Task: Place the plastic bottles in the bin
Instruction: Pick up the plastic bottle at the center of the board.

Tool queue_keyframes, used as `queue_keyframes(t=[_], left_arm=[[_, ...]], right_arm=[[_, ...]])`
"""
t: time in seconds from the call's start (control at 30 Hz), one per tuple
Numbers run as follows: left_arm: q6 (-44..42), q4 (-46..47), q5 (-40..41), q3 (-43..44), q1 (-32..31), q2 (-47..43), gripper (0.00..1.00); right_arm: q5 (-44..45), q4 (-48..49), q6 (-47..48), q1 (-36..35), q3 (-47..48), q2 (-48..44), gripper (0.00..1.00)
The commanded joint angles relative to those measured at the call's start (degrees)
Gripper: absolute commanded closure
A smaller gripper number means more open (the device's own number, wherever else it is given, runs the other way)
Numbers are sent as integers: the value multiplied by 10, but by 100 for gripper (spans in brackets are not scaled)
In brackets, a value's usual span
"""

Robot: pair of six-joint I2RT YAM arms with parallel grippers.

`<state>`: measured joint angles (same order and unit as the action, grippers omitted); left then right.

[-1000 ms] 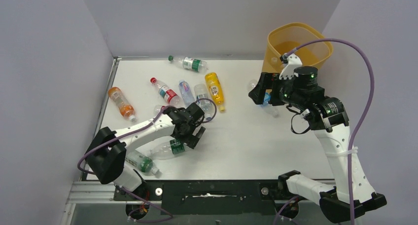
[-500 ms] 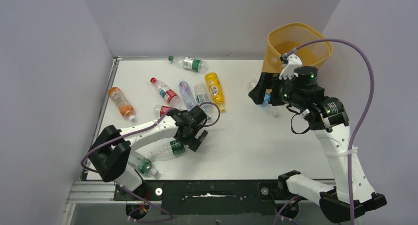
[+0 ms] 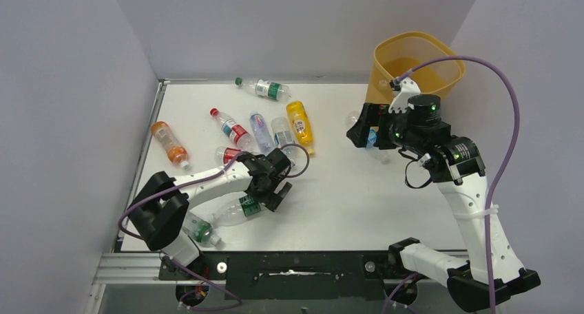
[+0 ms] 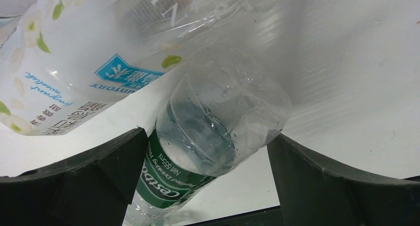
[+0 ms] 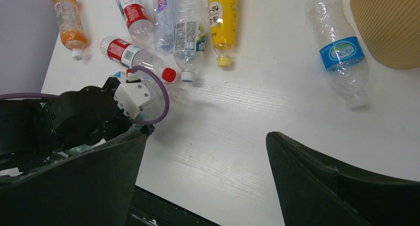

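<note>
We see the left gripper [image 3: 278, 189] low over the near-left part of the table [image 3: 344, 211], jaws spread to either side of a clear green-labelled bottle [image 4: 218, 117]; whether they touch it we cannot tell. That bottle lies flat, its long axis slanting toward the near-left corner, base at the fingers. The right gripper [image 5: 205, 137] hangs with jaws wide and nothing between them, near the bin [image 3: 386, 76], upright at the far right corner. A yellow bottle [image 3: 299, 124] lies mid-table, cap toward the near edge

White table [image 3: 344, 204]: plastic bottles [image 3: 299, 123] lying scattered across left half; bin [image 3: 413, 66] standing far right corner.
</note>
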<state>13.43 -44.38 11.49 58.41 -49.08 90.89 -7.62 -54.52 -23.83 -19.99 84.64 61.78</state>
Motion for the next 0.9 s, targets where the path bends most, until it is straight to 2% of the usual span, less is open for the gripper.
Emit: queue_keyframes(t=[0.0,0.27,0.53,0.87], left_arm=[[-10,20,-20,1,-4,9,11],[-13,5,-59,29,-10,27,45],[4,-36,-64,104,-30,1,48],[62,-82,-122,266,-39,-62,49]], right_arm=[[11,19,-8,-7,-5,-17,2],[15,19,-13,-9,-11,-22,2],[21,4,-13,-11,3,-25,2],[14,-5,-18,-13,15,-38,2]])
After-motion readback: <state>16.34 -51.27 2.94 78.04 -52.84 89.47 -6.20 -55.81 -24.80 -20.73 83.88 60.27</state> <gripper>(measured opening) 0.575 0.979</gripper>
